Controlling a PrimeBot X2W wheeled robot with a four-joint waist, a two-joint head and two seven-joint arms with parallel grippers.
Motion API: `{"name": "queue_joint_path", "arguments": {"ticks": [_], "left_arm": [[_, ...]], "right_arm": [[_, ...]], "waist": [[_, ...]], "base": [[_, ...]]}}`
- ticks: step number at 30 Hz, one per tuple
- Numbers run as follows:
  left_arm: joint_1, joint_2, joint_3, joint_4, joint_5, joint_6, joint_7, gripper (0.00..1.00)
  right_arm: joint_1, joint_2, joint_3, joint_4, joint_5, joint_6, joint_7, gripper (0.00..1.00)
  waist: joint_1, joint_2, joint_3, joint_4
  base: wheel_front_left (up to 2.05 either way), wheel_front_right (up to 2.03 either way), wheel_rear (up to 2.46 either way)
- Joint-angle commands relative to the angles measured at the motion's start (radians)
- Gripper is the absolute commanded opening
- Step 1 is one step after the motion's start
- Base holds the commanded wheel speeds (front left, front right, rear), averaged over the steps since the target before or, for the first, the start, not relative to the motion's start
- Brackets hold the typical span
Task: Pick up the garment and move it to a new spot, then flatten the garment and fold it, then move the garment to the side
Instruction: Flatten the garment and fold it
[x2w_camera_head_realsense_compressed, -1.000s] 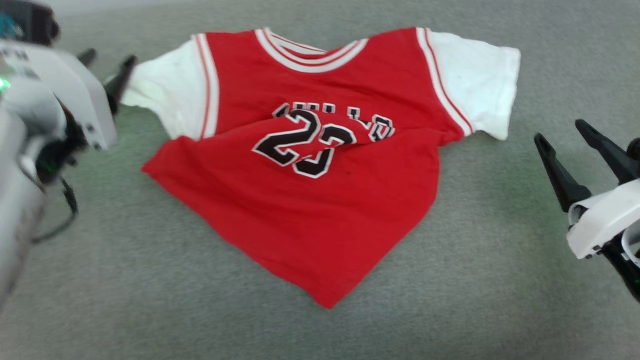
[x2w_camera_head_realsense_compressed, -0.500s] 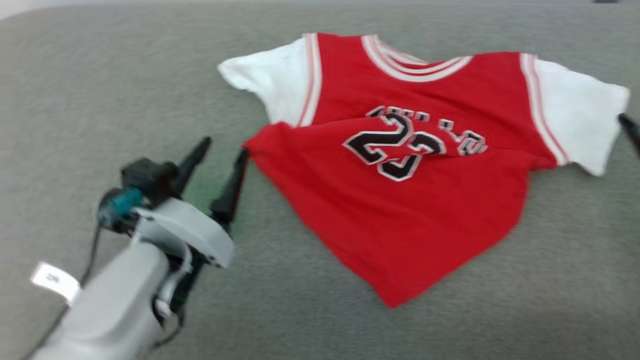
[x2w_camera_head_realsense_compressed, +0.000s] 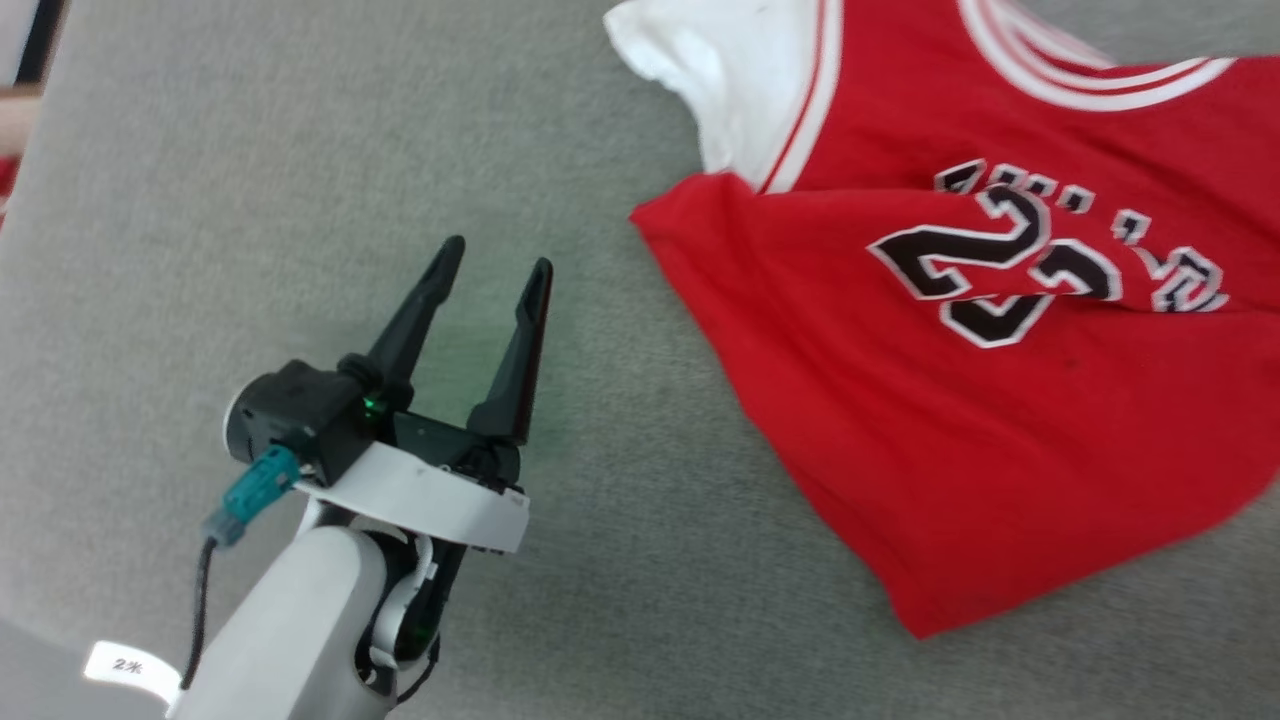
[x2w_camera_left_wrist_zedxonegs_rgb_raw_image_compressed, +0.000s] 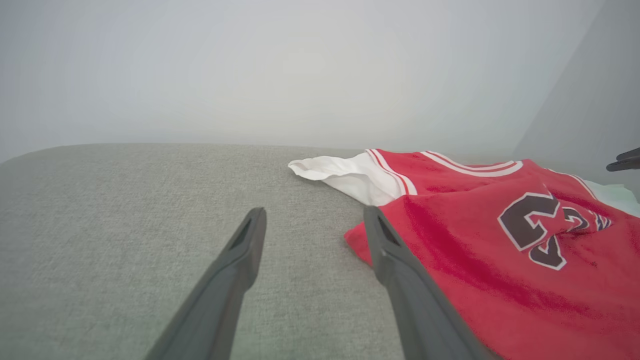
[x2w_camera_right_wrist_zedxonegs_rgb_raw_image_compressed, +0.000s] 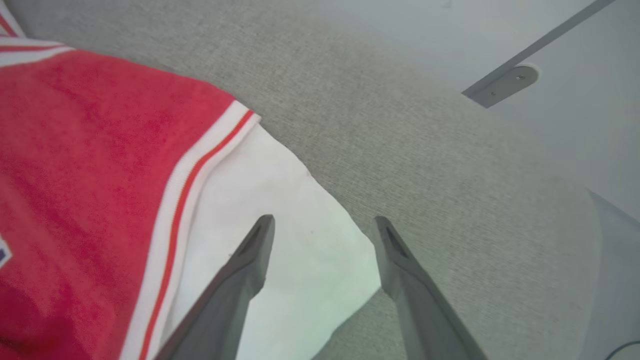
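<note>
The garment (x2w_camera_head_realsense_compressed: 950, 430) lies front up on the grey cloth surface, a red shirt with white sleeves and a creased black 23, its body skewed and wrinkled. My left gripper (x2w_camera_head_realsense_compressed: 498, 257) stands open with nothing in it, well above bare cloth left of the shirt's red side corner. In the left wrist view the left gripper (x2w_camera_left_wrist_zedxonegs_rgb_raw_image_compressed: 314, 212) has its right finger just short of that corner of the garment (x2w_camera_left_wrist_zedxonegs_rgb_raw_image_compressed: 475, 270). My right gripper (x2w_camera_right_wrist_zedxonegs_rgb_raw_image_compressed: 324, 220) hangs open over the outer edge of the other white sleeve (x2w_camera_right_wrist_zedxonegs_rgb_raw_image_compressed: 280, 200) of the garment (x2w_camera_right_wrist_zedxonegs_rgb_raw_image_compressed: 100, 150), gripping nothing.
The grey cloth surface (x2w_camera_head_realsense_compressed: 250, 200) stretches to the left and front of the shirt. Its left edge (x2w_camera_head_realsense_compressed: 45, 60) shows at the top left of the head view. A grey wall bracket (x2w_camera_right_wrist_zedxonegs_rgb_raw_image_compressed: 505, 80) lies beyond the surface's far rim.
The head camera has swung left, so the shirt now sits at the picture's right. My left gripper has drawn back from the white sleeve to beside the red corner, still open.
</note>
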Motion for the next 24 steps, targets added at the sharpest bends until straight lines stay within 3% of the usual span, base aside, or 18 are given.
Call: {"name": "queue_joint_path", "arguments": {"ticks": [1,11,13,15,20,24], "left_arm": [[0.013,-0.014,0.027,-0.012,0.021,-0.017,0.000,1.00],[0.026,-0.044,0.112,-0.026,0.072,-0.072,0.000,1.00],[0.020,-0.043,0.122,-0.026,0.075,-0.086,0.000,1.00],[0.001,-0.030,0.121,-0.020,0.078,-0.104,0.000,1.00],[-0.130,0.026,0.102,-0.027,0.100,-0.152,0.062,1.00],[-0.329,0.076,0.050,-0.001,0.062,-0.195,0.201,1.00]], "right_arm": [[-0.027,-0.004,0.038,0.001,0.021,-0.001,0.018,1.00],[-0.071,0.000,0.190,0.049,0.063,-0.001,0.076,1.00],[-0.078,0.006,0.217,0.057,0.071,-0.001,0.081,0.45],[-0.088,0.010,0.235,0.061,0.089,-0.001,0.085,0.00],[-0.136,0.006,0.266,0.055,0.110,-0.002,0.075,0.00],[-0.190,0.029,0.287,0.042,0.113,-0.002,0.059,0.00]], "waist": [[0.0000,0.0000,0.095,0.088],[0.0000,0.0000,0.112,0.073],[0.0000,0.0000,0.115,0.062],[0.0000,0.0000,0.118,0.050],[0.0000,0.0000,0.139,0.015],[0.0000,0.0000,0.169,-0.027]], "base": [[0.00,0.00,0.00],[0.00,0.00,0.00],[0.00,0.00,0.00],[0.00,0.00,0.00],[0.00,0.00,0.00],[0.00,0.00,0.00]]}}
